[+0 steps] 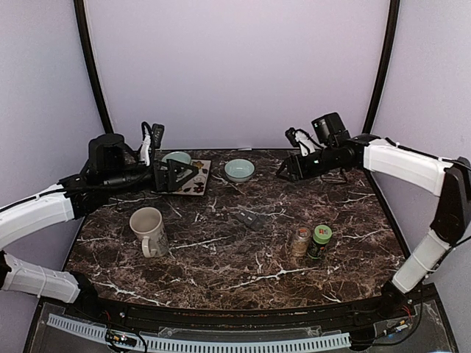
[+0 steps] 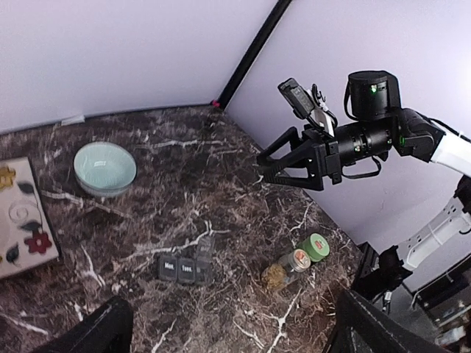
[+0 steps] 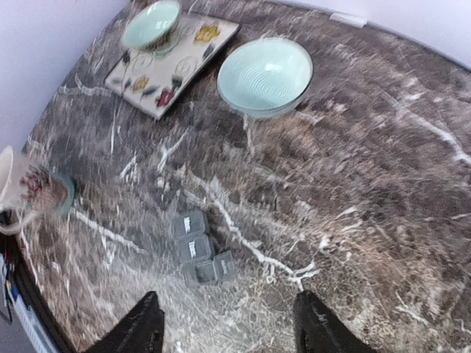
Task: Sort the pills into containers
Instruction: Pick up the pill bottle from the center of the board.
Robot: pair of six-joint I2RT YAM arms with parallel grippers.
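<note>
Dark marble table, veined white. Resting directly on it: mug at left; flowered tray and pale green bowl at back; pill box mid-table (some lid labels large enough to read); brown-capped bottle and green-capped bottle upright, side by side, at right.

My gripper hangs with fingers spread, nothing between them. The pill organizer lies on the marble table, nearer me than the pale green bowl. Left of that bowl, a floral tray carries another bowl.
</note>
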